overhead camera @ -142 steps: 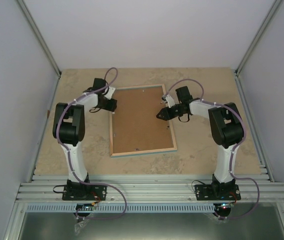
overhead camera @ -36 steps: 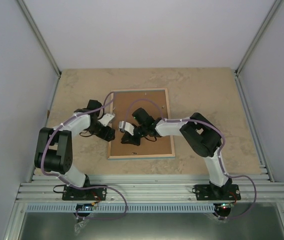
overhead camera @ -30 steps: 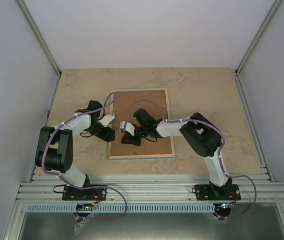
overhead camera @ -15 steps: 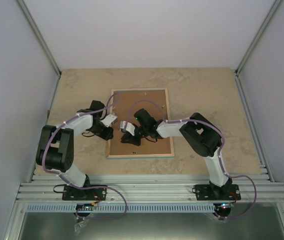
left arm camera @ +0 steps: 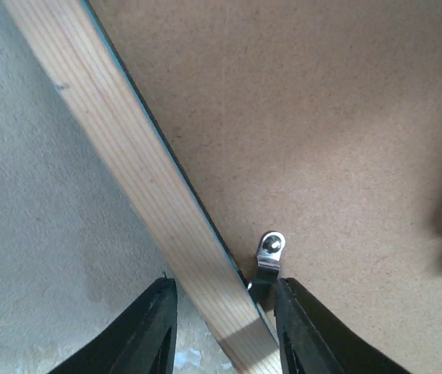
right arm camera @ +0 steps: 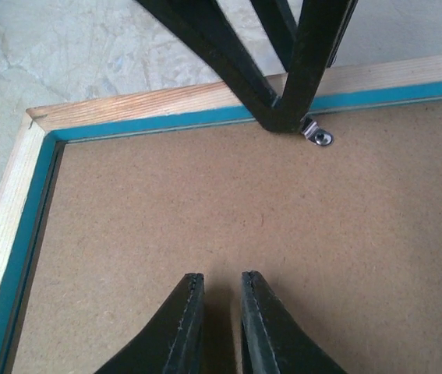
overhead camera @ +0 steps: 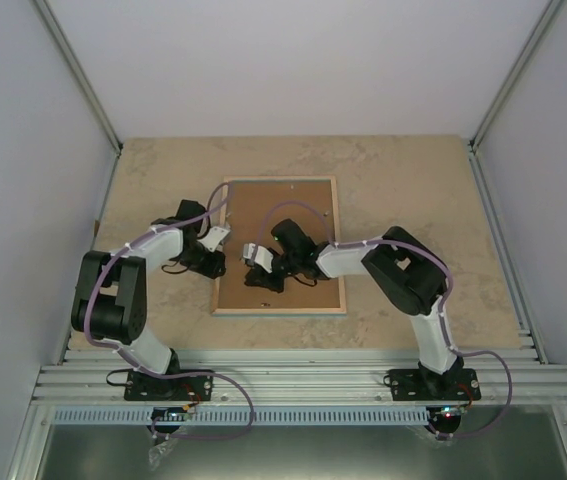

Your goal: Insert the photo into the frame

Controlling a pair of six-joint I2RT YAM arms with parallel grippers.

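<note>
The frame [overhead camera: 280,246] lies face down; the left pincer [left arm camera: 222,327] straddles its rail by the clip [left arm camera: 268,257] — turning it looks next — the right pincer [right arm camera: 217,323] presses nearly closed on the backing board [right arm camera: 228,226].

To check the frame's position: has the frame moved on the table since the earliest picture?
Yes. The frame has shifted left and turned to lie squarer to the table's far edge.

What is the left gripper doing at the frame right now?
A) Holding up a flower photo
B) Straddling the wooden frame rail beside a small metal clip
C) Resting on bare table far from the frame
B: the left gripper has one finger either side of the frame rail, next to the metal clip.
</note>
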